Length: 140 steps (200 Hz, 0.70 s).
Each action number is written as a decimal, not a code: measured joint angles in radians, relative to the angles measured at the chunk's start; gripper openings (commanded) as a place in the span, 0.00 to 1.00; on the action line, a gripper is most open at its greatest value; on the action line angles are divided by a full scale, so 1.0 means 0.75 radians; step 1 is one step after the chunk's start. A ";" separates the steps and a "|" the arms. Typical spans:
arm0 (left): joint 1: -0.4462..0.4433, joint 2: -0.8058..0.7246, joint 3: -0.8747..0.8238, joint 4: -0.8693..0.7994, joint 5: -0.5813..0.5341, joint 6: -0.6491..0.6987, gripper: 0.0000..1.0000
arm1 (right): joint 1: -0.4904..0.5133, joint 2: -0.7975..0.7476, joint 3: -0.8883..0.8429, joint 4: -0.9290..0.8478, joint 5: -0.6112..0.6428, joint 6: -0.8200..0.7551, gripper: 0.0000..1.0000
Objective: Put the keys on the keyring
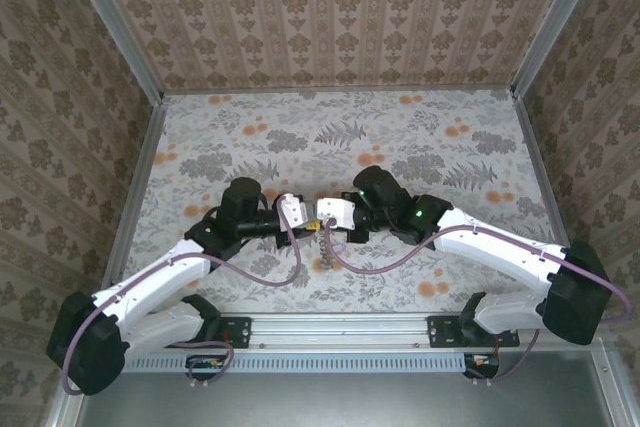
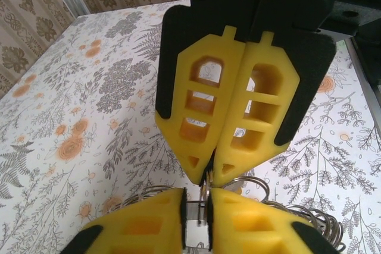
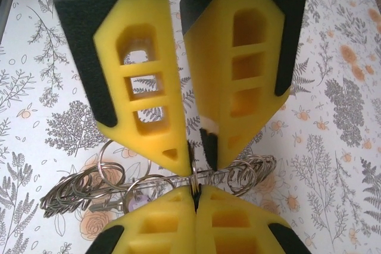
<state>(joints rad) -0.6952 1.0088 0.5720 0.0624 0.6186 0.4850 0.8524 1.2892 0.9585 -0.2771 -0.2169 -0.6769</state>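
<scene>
My two grippers meet tip to tip over the middle of the table, left gripper (image 1: pixel 307 215) against right gripper (image 1: pixel 327 214). Between them is the keyring (image 3: pixel 77 190), a bundle of silver-grey wire loops strung along one wire, and part of it hangs down as a chain (image 1: pixel 325 247). In the left wrist view my left gripper (image 2: pixel 196 200) is closing on a thin ring, and the right gripper (image 2: pixel 209 175) bites the same ring from above. In the right wrist view my right gripper (image 3: pixel 195 190) is shut on that ring below the left gripper (image 3: pixel 197 151). A lilac-headed key (image 3: pixel 139 199) hangs among the loops. The blue and brass keys are hidden.
The table (image 1: pixel 250 137) wears a floral cloth, with patterned walls on three sides and a metal rail (image 1: pixel 340 327) along the near edge. Both arms reach inward from the near corners.
</scene>
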 measured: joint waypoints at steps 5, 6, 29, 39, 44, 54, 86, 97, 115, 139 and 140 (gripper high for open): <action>0.000 0.000 0.000 0.002 0.002 -0.001 0.16 | -0.001 -0.001 -0.002 0.006 -0.001 0.000 0.00; 0.000 0.000 0.000 0.002 0.002 -0.001 0.16 | -0.001 -0.001 -0.003 0.007 -0.001 -0.001 0.00; 0.000 0.007 0.000 0.016 0.010 -0.004 0.18 | -0.001 -0.009 -0.020 0.039 -0.003 0.002 0.00; 0.000 0.011 0.000 0.021 0.017 -0.005 0.18 | -0.001 -0.010 -0.027 0.052 -0.006 0.004 0.00; 0.000 0.012 0.000 0.023 0.019 -0.005 0.16 | -0.002 -0.011 -0.031 0.059 -0.007 0.005 0.00; 0.000 0.012 0.000 0.026 0.022 -0.007 0.09 | -0.002 -0.014 -0.039 0.072 -0.010 0.007 0.00; -0.006 0.013 0.000 0.026 0.028 -0.020 0.00 | -0.005 -0.026 -0.053 0.088 -0.009 0.005 0.00; -0.006 0.013 0.000 0.026 0.030 -0.020 0.00 | -0.005 -0.031 -0.060 0.094 -0.009 0.005 0.00; -0.006 0.014 0.000 0.026 0.050 -0.020 0.00 | -0.005 -0.044 -0.076 0.104 -0.012 0.005 0.08; -0.006 0.013 0.000 0.048 0.089 -0.023 0.00 | -0.022 -0.083 -0.113 0.132 -0.061 0.032 0.17; -0.006 0.013 0.000 0.049 0.093 -0.025 0.00 | -0.024 -0.087 -0.115 0.135 -0.067 0.030 0.18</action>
<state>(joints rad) -0.6998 1.0183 0.5720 0.0994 0.6884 0.4664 0.8341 1.2240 0.8722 -0.1757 -0.2668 -0.6548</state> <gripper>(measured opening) 0.046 0.144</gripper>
